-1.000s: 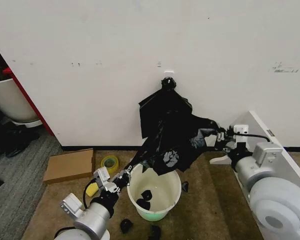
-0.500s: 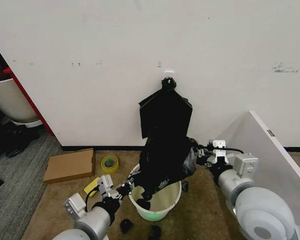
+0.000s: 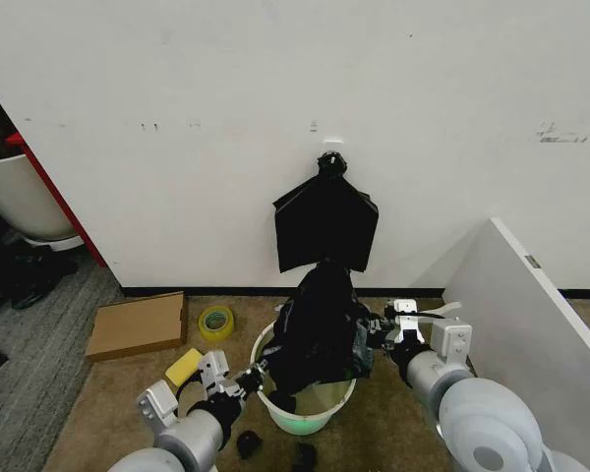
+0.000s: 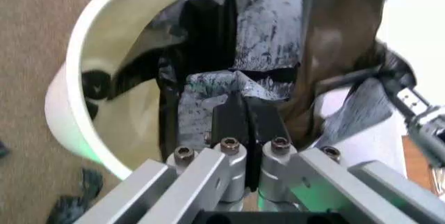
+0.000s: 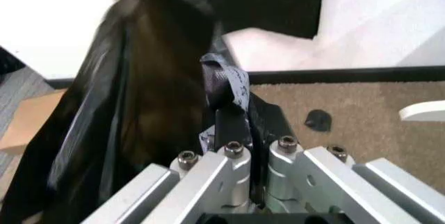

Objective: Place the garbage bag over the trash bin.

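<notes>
The garbage bag point(image 3: 320, 329) is glossy, black and crinkled, and hangs bunched over the far side of the trash bin point(image 3: 326, 405), its lower part draping inside. The bin is round and white with a pale green base. My left gripper point(image 3: 255, 374) is at the bin's near-left rim, shut on a fold of the bag point(image 4: 278, 36), with the white rim point(image 4: 73, 83) beside it. My right gripper point(image 3: 376, 330) is at the bin's right side, level with the bag's middle, shut on the bag's edge point(image 5: 139, 104).
A flat black bundle point(image 3: 326, 221) hangs from a wall hook behind the bin. A cardboard box point(image 3: 138, 324), tape roll point(image 3: 215, 322) and yellow sponge point(image 3: 184, 367) lie left. Black scraps point(image 3: 248, 442) dot the carpet. A white panel point(image 3: 531, 324) stands right, a white tub point(image 3: 20, 197) far left.
Both grippers have come down and inward with the bag. The bag went from spread wide above the bin to bunched low over it. The right gripper moved left.
</notes>
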You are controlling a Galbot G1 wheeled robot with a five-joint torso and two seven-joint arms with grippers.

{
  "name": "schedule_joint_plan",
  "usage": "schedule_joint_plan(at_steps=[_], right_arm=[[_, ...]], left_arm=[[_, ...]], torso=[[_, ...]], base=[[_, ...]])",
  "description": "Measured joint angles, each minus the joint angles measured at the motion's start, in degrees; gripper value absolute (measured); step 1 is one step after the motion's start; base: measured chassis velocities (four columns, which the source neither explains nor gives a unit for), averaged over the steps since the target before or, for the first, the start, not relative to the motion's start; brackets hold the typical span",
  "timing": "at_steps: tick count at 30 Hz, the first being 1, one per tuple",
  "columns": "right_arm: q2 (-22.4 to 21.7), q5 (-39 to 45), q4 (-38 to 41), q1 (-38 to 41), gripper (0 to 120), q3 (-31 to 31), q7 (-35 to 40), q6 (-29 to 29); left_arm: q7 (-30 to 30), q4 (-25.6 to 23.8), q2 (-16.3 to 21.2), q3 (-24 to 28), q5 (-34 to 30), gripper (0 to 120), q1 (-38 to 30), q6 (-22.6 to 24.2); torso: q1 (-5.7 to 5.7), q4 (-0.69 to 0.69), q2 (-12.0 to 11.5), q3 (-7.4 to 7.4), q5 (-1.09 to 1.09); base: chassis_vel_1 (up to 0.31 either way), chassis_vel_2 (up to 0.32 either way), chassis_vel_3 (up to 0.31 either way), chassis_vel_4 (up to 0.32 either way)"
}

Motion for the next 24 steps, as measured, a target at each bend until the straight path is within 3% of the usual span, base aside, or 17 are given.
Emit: schedule_joint_plan(at_steps=[11, 24], right_arm=[[-0.64, -0.88, 0.00, 0.02, 0, 1.35, 0.00, -0.90], [1.09, -1.61, -3.37, 1.87, 0, 1.29, -4.52, 2.15]], left_arm=[[-4.05, -0.03, -0.73, -0.28, -6.37, 0, 0.80, 3.13], [-6.86, -0.13, 0.74, -2.20, -6.84, 0, 2.58, 3.14]], torso=[[0.00, 0.01, 0.00, 0.00, 0.00], [0.00, 0.01, 0.00, 0.00, 0.00]], base=[[0.000, 0.000, 0.000, 0.000], [0.000, 0.000, 0.000, 0.000]])
